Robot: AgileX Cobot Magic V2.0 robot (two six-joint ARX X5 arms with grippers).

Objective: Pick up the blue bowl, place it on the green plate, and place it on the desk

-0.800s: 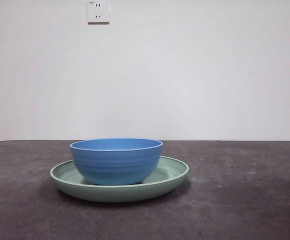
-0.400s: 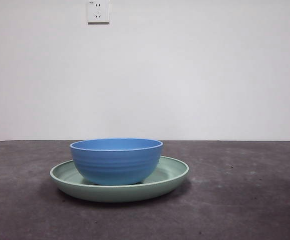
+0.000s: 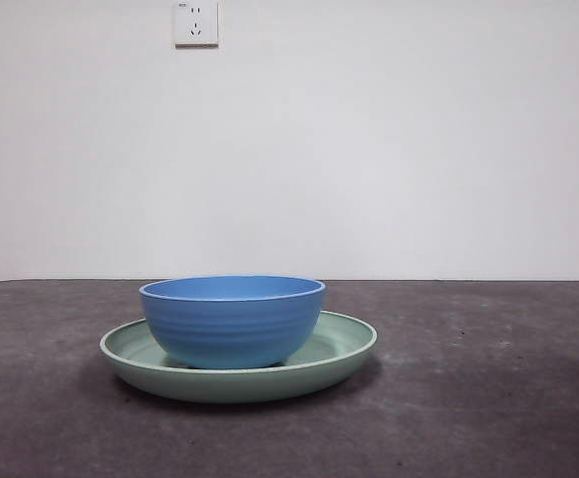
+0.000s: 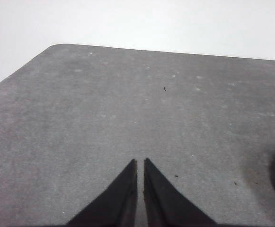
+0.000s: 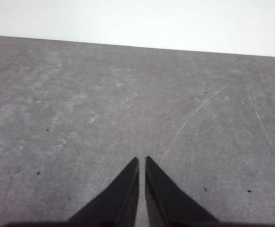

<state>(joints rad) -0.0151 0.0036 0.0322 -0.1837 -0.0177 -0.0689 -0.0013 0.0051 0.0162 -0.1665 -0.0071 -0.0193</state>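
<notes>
Grey-brown and faintly speckled, the desk fills the near ground, and on it I count just one stack of crockery: one green plate lying flat on the tabletop, and one blue bowl standing upright inside it, its base on the plate's floor and its rim well above the plate's raised edge. The bowl sits a little left of the plate's middle, so more of the mint surface shows on the right side. Neither arm reaches into the front view. Two grippers are about, one per arm, and both hang apart from the dishes over bare tabletop. The left gripper points nearly level out over the desk with its two black jaws drawn together, only a thin slit between the tips, holding nothing; a sliver of the green plate's rim shows at the edge of its camera's picture. The right gripper is posed the same way, jaws pressed nearly tip to tip and empty. Farther back stands a plain white wall with one white socket high up.
</notes>
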